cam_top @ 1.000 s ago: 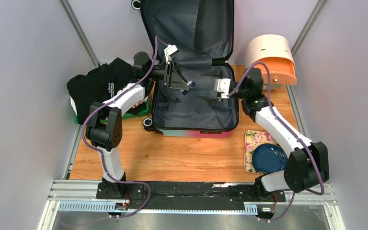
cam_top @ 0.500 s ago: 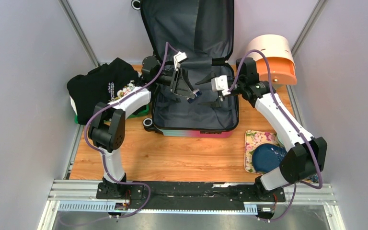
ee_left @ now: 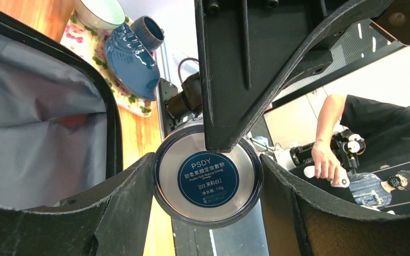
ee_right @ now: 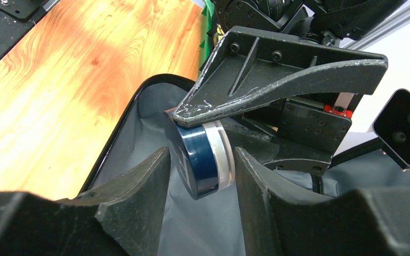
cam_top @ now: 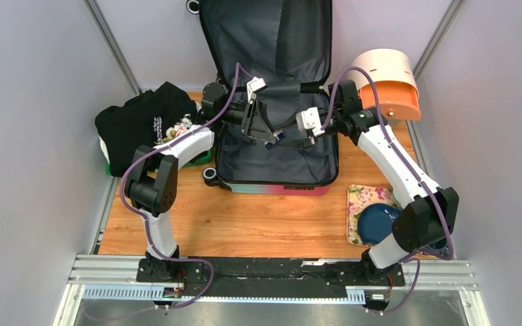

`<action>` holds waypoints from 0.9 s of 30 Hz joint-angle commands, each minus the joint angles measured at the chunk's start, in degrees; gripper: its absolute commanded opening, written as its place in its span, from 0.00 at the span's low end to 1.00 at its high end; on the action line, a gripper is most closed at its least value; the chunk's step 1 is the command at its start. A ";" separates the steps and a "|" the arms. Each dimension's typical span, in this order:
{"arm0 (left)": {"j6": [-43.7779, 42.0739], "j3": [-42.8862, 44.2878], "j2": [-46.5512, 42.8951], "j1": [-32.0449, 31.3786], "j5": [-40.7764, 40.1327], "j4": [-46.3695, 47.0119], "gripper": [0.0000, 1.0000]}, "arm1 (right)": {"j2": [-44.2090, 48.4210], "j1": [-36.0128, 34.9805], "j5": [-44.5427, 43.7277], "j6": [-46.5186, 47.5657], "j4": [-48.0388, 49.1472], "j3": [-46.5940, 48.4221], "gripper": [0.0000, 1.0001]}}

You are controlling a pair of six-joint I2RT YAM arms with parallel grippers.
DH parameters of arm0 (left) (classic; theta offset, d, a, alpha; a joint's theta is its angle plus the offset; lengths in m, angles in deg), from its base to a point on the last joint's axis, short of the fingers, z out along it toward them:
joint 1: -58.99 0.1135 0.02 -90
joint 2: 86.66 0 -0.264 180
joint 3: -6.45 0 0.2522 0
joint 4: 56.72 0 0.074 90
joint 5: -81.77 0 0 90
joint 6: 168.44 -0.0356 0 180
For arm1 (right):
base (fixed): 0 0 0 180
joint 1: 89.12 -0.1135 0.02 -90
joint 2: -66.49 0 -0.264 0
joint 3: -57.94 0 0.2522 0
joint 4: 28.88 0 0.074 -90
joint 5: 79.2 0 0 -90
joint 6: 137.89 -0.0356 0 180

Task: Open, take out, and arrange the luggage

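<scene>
Nearer now, right gripper (cam_top: 287, 134) astride powder compact (ee_right: 197, 154) clamped in left gripper (ee_left: 207, 181); contact unclear. Likely light, slick: pinch flat faces.

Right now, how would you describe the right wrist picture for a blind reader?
A round dark-blue jar with a clear lid is gripped in the black jaws of the left gripper, flanked by the jaws of the right gripper. Beneath lies the dark grey fabric lining of the open suitcase, with orange wooden tabletop at left.
</scene>
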 commanded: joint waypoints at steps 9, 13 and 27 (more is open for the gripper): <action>-1.61 -0.12 -3.35 -0.62 7.05 2.76 0.25 | -3.01 -0.32 1.61 13.18 -14.45 6.66 0.33; -1.00 0.76 -2.30 -0.01 6.71 2.76 0.51 | -2.66 -0.06 1.26 12.05 -15.60 7.28 0.11; -28.69 8.56 -3.88 8.61 -11.47 -33.70 0.83 | 6.39 8.54 -2.07 -5.49 -11.66 0.34 0.00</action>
